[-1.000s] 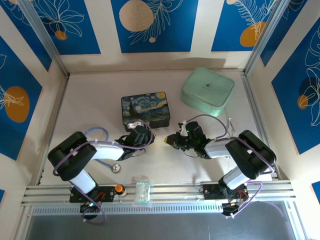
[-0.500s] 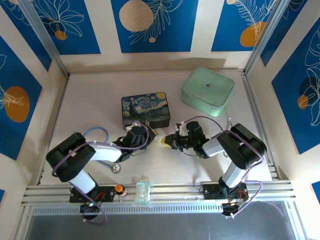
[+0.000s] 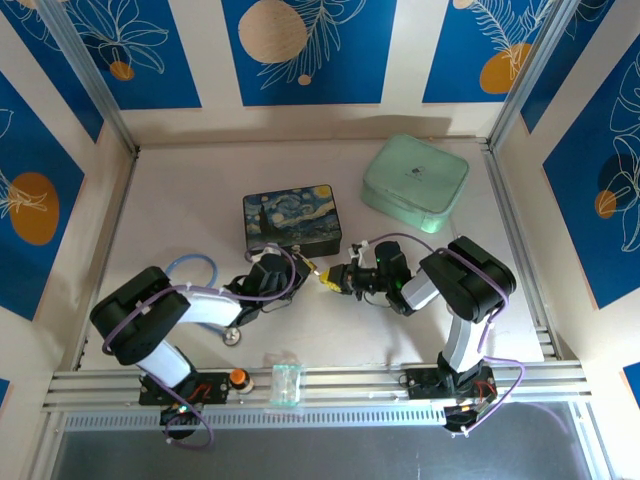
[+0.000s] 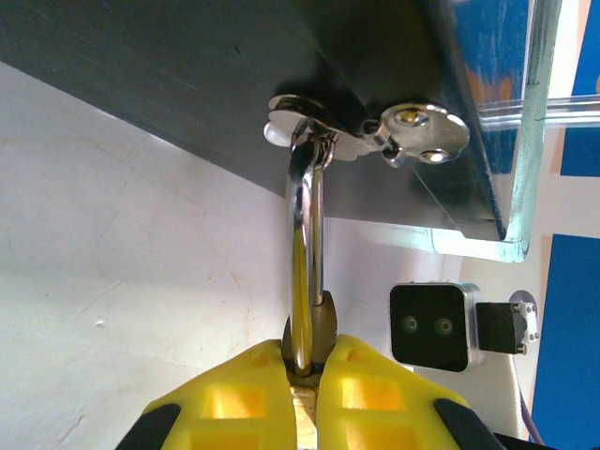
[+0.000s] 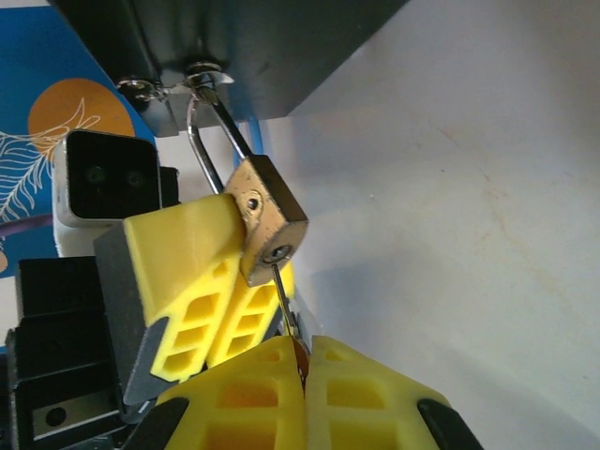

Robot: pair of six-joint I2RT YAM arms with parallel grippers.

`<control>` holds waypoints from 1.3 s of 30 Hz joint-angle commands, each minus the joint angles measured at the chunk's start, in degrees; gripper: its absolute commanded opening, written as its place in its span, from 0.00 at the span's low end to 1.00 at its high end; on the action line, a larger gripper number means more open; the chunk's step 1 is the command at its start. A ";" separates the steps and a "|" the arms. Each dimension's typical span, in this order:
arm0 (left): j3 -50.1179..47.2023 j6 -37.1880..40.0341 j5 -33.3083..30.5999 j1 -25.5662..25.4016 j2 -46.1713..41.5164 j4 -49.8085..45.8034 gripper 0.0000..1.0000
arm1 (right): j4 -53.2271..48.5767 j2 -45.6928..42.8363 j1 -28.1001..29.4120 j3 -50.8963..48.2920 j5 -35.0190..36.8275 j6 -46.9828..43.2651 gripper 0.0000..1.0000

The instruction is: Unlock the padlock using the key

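Observation:
The brass padlock (image 5: 267, 220) hangs by its silver shackle (image 4: 309, 234) from the small clasp (image 4: 375, 131) on the dark blue painted tin (image 3: 291, 219). My left gripper (image 4: 309, 352) is shut on the padlock's body, its yellow fingers (image 5: 187, 272) on either side. My right gripper (image 5: 302, 375) is shut on the thin silvery key (image 5: 286, 295). The key's tip sits in the keyhole on the padlock's underside. In the top view both grippers meet just in front of the tin's near right corner, left gripper (image 3: 300, 267) and right gripper (image 3: 330, 281) almost touching.
A mint green case (image 3: 415, 182) lies at the back right. A round silver disc (image 3: 231, 336) with blue tubing (image 3: 190, 265) lies beside my left arm. A small clear box (image 3: 287, 383) and an orange knob (image 3: 238, 377) sit on the front rail.
My right gripper has moved left with the key until it meets the padlock. My left gripper has stayed at about the same spot by the tin's front.

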 commanded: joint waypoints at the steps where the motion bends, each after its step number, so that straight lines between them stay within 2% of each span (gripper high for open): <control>1: 0.18 0.83 1.01 0.46 -2.28 3.53 0.00 | 3.97 0.82 -0.05 0.90 -1.64 1.41 0.00; 14: -0.72 -0.08 1.23 0.45 -2.83 6.52 0.00 | 2.85 2.00 -0.04 1.50 -0.82 2.02 0.00; 20: -0.95 -1.57 2.48 0.42 -1.62 9.00 0.00 | 8.62 4.34 -0.22 1.11 1.16 5.33 0.00; 27: -0.02 -0.94 3.50 0.11 -2.20 7.77 0.00 | 10.15 5.27 0.17 2.00 1.56 6.32 0.00; 34: 0.07 -1.00 4.88 -0.16 -1.88 10.06 0.00 | 18.54 10.28 -2.15 4.09 -3.13 10.77 0.00; 39: -0.01 -0.83 5.70 -0.26 -2.07 10.53 0.00 | 16.59 9.18 -2.68 4.72 -4.99 8.89 0.00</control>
